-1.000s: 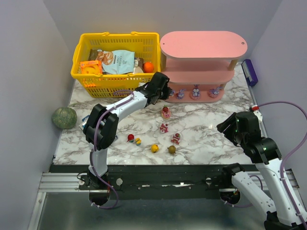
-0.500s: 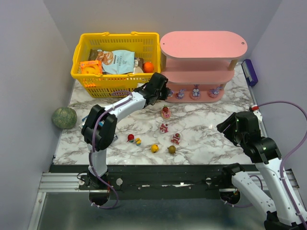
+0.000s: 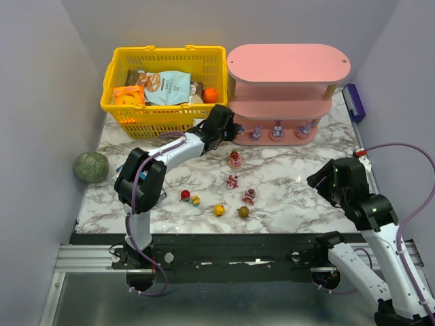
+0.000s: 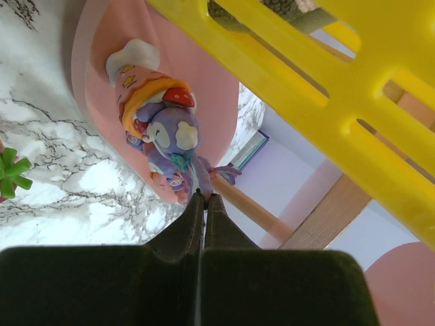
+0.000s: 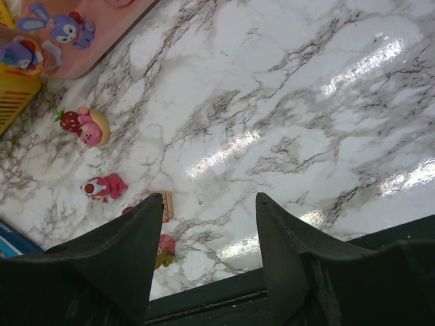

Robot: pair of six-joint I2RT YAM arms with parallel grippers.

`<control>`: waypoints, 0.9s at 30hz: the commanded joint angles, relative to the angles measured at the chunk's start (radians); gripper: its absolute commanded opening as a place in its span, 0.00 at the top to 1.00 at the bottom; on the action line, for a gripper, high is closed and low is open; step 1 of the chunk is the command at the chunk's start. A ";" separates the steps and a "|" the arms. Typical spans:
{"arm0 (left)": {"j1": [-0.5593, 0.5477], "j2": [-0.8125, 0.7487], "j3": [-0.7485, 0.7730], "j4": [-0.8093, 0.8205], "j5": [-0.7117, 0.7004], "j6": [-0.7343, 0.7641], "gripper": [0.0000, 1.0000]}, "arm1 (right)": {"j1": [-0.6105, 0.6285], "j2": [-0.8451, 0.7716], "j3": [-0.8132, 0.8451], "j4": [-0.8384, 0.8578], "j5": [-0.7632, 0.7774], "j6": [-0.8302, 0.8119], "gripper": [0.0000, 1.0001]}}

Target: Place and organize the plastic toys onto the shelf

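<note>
Toys sit partly on the shelf (image 3: 289, 64) and partly on the desk (image 3: 299, 170). Three purple bunnies (image 3: 277, 129) stand in a row along the front of the shelf's bottom board. A fourth bunny (image 4: 173, 142), with orange and white parts, is at that board's left end, close to the yellow basket (image 3: 163, 122).

The left tool (image 4: 204, 198) reaches to that end of the board. In the left wrist view its jaws are pressed together with only a thin line between them, and nothing is seen held. The fourth bunny is right at their tips; I cannot tell whether they touch it.

On the desk, a strawberry toy (image 3: 235, 159) lies just in front of the shelf. Two more pink toys, one (image 3: 232, 181) below it and the other (image 3: 249, 197) a little to the right, lie nearer the arms. Nearer still is a loose row of small round toys: a red one (image 3: 185, 195) touching or just beside a yellow-and-blue one (image 3: 196, 200), then a yellow one (image 3: 219, 210) and an olive one (image 3: 243, 212).

The right tool (image 5: 209, 200) hangs over the near right part of the desk, its fingers (image 5: 119, 251) spread wide with only bare marble between them, well apart from the toys.

The basket holds snack packets and an orange ball (image 3: 211, 95). A green ball (image 3: 91, 166) lies at the desk's left edge, and a purple box (image 3: 353, 102) lies to the right of the shelf.
</note>
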 commanded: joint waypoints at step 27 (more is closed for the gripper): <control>0.001 -0.054 -0.021 0.021 0.007 -0.341 1.00 | -0.007 -0.004 -0.022 0.011 0.026 -0.002 0.36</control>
